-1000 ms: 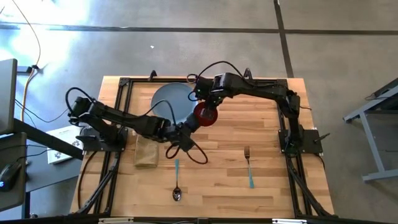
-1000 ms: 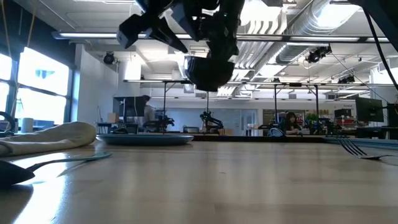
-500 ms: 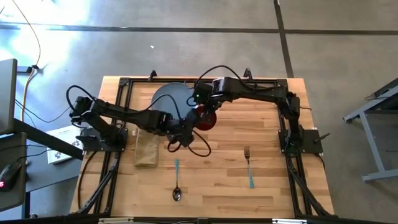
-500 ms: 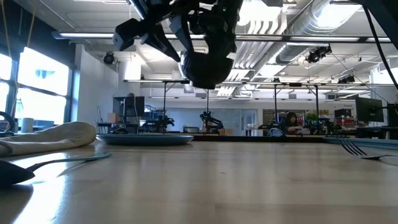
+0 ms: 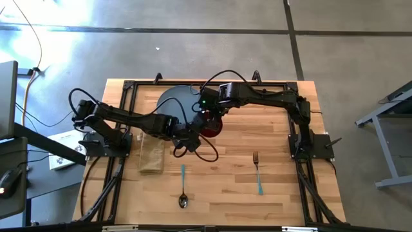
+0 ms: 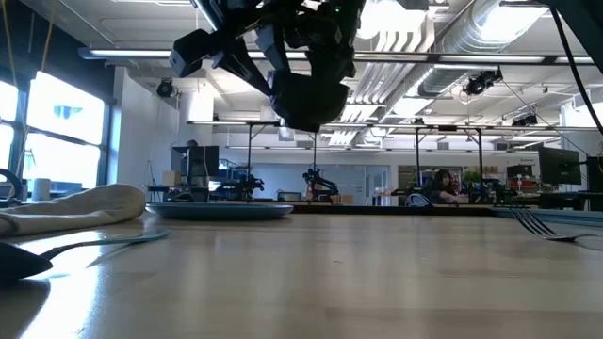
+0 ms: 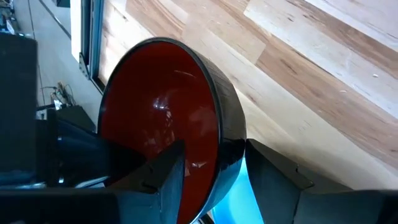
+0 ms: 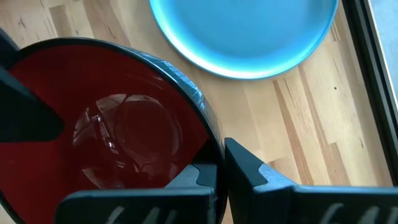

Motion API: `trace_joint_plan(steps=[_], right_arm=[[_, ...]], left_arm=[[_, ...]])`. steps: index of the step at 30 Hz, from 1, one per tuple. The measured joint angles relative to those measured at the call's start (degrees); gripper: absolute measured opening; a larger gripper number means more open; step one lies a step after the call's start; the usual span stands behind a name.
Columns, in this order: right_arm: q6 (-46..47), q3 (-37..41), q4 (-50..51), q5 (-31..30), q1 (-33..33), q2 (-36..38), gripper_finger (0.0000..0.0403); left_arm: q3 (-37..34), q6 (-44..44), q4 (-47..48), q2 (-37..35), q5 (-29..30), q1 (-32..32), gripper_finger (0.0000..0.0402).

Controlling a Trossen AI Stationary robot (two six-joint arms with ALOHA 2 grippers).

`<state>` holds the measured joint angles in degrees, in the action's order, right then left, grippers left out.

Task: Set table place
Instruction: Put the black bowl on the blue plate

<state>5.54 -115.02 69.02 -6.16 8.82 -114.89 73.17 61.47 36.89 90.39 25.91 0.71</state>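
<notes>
The small red bowl (image 5: 208, 123), black outside, hangs above the table (image 5: 277, 138) just right of the round blue-grey plate (image 5: 175, 103). My right gripper (image 8: 217, 158) is shut on its rim. My left gripper (image 7: 214, 150) is open, with one finger inside the bowl (image 7: 161, 124) and one outside, on the bowl's near-left side. The plate lies flat at the far left. The teal-handled spoon (image 5: 183, 187) and fork (image 5: 257, 173) lie near the front edge. In the low view the bowl (image 6: 301, 99) shows dark, well above the wood. My right gripper pinches the bowl's rim (image 8: 208, 146) at its far side, one finger inside and one on the outer wall. The fingers come steeply from above. The bowl is lifted clear of the table, its mouth tipped a little. Whether my left gripper's fingers (image 7: 273, 180) touch the bowl's wall I cannot tell.
A tan folded cloth (image 5: 152, 156) lies at the left, near my left arm's base. Black rails (image 5: 125, 116) edge the tabletop. Bare wood spreads between the spoon and the fork and to the right of the bowl. People and benches show in the room behind.
My right gripper has carried the bowl a little toward the table's front edge, and the bowl stays lifted clear. My left gripper has come down a little beside it and is still open around the bowl's wall.
</notes>
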Motion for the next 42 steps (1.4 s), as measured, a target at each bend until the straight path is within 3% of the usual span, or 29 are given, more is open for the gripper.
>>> trace_joint_plan(steps=[4,10,22,31,37,42], right_arm=[[-0.16,0.00,-0.25,0.14,0.00,0.00,0.0000],[-0.46,-0.14,-1.80,0.04,-0.02,0.02,0.0000],[-2.07,-0.13,-3.13,0.06,0.00,0.02,0.0007],[-3.01,-1.61,-1.88,0.32,-0.24,-0.04,0.0086],[-3.92,-9.38,4.34,-0.57,-0.24,-0.30,0.0136],[-2.95,-18.15,12.57,-3.37,-0.25,0.22,0.0151]], left_arm=[[0.00,-0.02,0.74,0.00,0.00,0.04,0.0122],[-0.20,-0.36,1.85,0.20,-1.73,0.43,0.0017],[-0.20,-5.46,2.67,0.20,-0.70,0.43,0.0007],[-0.05,-8.42,3.77,-0.02,0.56,0.41,0.0002],[0.36,-9.95,2.87,-0.42,1.79,0.35,0.0000],[-0.24,-12.91,6.69,0.15,1.29,0.26,0.0001]])
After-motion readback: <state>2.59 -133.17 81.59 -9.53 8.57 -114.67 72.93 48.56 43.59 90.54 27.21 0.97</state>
